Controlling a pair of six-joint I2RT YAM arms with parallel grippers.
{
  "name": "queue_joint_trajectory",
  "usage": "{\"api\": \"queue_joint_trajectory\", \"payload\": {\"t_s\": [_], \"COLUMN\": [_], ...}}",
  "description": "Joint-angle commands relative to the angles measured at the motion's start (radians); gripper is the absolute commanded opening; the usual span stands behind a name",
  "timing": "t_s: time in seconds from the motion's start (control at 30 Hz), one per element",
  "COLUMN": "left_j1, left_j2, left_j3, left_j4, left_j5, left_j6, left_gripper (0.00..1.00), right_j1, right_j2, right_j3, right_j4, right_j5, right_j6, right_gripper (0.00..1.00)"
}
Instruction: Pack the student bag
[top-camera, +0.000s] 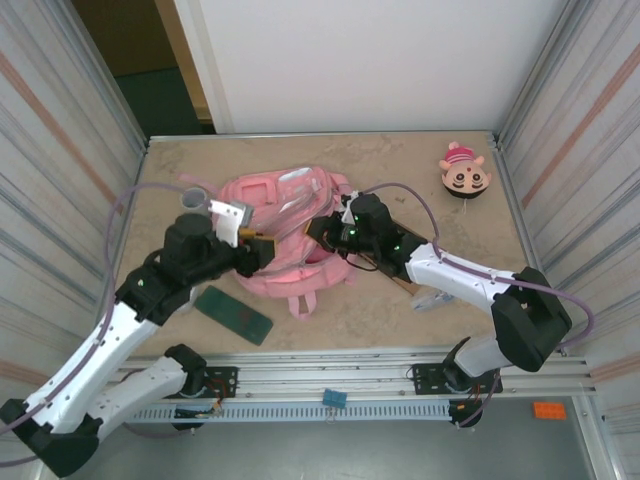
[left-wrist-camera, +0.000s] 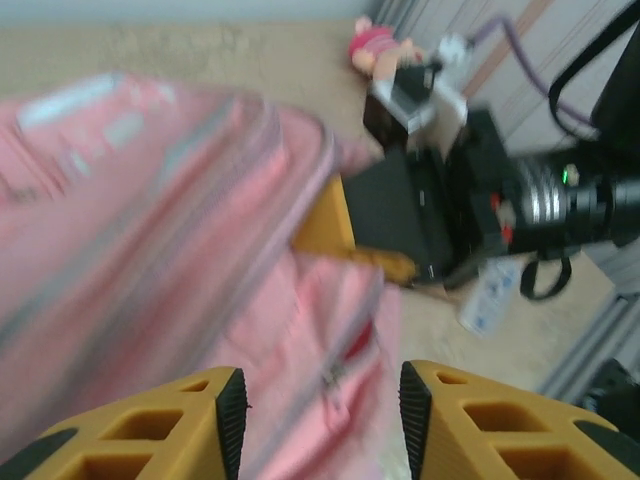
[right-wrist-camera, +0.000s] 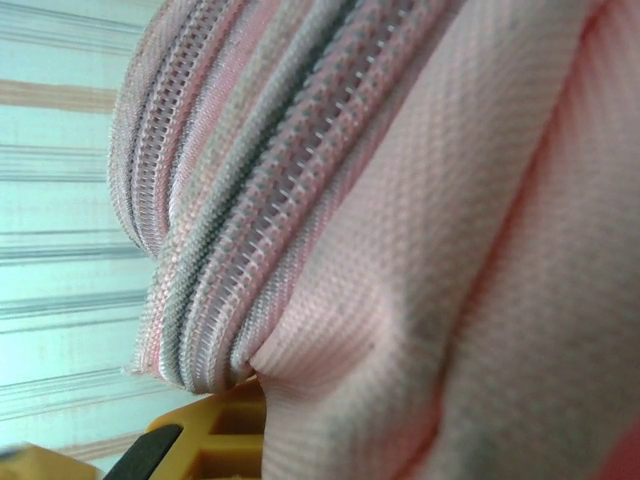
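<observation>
Corrugated wall panels close in both sides of the table, and the left one leaves only a narrow strip beside the left arm. The left gripper hangs just over the left part of the pink bag. Its fingers are spread with a clear gap between them; nothing lies in that gap, and whether the tips touch the fabric cannot be told. Near the front edge, just left of the bag, lies a flat dark green thing, well apart from the fingers. The bag lies flat in the middle of the table, its straps trailing toward the front edge, with bare tabletop behind it up to the far edge. On its right part the right gripper is pressed together on a fold of pink fabric beside the zip. In the right wrist view the cloth puckers where it meets the yellow finger. Right of the bag the table opens out: a small white thing lies by the right arm near the front. A plush toy sits in the far right corner, close to the right wall and well apart from both grippers.
</observation>
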Motion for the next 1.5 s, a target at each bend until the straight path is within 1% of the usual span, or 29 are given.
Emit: {"api": "queue_joint_trajectory", "payload": {"t_s": [0.0, 0.1, 0.23, 0.33, 0.43, 0.7, 0.73, 0.83, 0.9, 1.0, 1.07, 1.1, 1.17, 1.3, 1.47], "left_j1": [-0.111, -0.197, -0.262, -0.266, -0.268, -0.280, -0.285, -0.289, -0.288, -0.288, -0.287, -0.282, -0.268, -0.210, -0.116], "left_j2": [-0.015, 0.033, 0.142, 0.208, 0.260, 0.322, 0.328, 0.352, 0.362, 0.363, 0.356, 0.351, 0.345, 0.321, 0.280], "left_j3": [-0.081, -0.087, -0.020, 0.003, 0.010, 0.008, 0.008, 0.010, 0.008, 0.010, 0.015, 0.017, 0.022, -0.003, -0.042], "left_j4": [-0.063, -0.036, -0.045, -0.033, -0.027, -0.008, -0.006, 0.001, 0.007, 0.011, 0.020, 0.024, 0.025, 0.042, 0.024], "left_j5": [-0.165, -0.231, -0.331, -0.371, -0.373, -0.367, -0.375, -0.397, -0.396, -0.379, -0.352, -0.329, -0.277, -0.147, -0.024], "left_j6": [-0.210, -0.240, -0.262, -0.297, -0.319, -0.337, -0.339, -0.347, -0.357, -0.375, -0.382, -0.385, -0.405, -0.446, -0.406], "left_gripper": [0.44, 0.43, 0.43, 0.43, 0.43, 0.43, 0.42, 0.34, 0.26, 0.12, 0.07, 0.04, 0.00, 0.00, 0.00], "right_j1": [0.011, 0.020, 0.033, 0.039, 0.042, 0.048, 0.049, 0.051, 0.051, 0.050, 0.050, 0.053, 0.057, 0.058, 0.040], "right_j2": [0.001, 0.005, 0.002, -0.003, -0.008, 0.000, 0.002, 0.003, 0.005, 0.002, -0.003, -0.004, -0.012, -0.014, -0.008], "right_j3": [0.072, 0.090, 0.099, 0.100, 0.102, 0.118, 0.123, 0.129, 0.131, 0.131, 0.131, 0.126, 0.117, 0.115, 0.144], "right_j4": [0.055, 0.036, 0.021, 0.016, 0.009, 0.001, 0.001, 0.005, 0.000, -0.022, -0.045, -0.051, -0.058, -0.077, -0.156], "right_j5": [0.036, 0.037, 0.045, 0.049, 0.049, 0.036, 0.033, 0.029, 0.028, 0.029, 0.030, 0.032, 0.034, 0.016, -0.037], "right_j6": [-0.035, -0.044, -0.057, -0.062, -0.068, -0.071, -0.072, -0.071, -0.073, -0.089, -0.091, -0.134, -0.150, -0.189, -0.271], "right_gripper": [0.01, 0.01, 0.01, 0.01, 0.01, 0.01, 0.01, 0.01, 0.01, 0.01, 0.01, 0.01, 0.01, 0.01, 0.01]}}
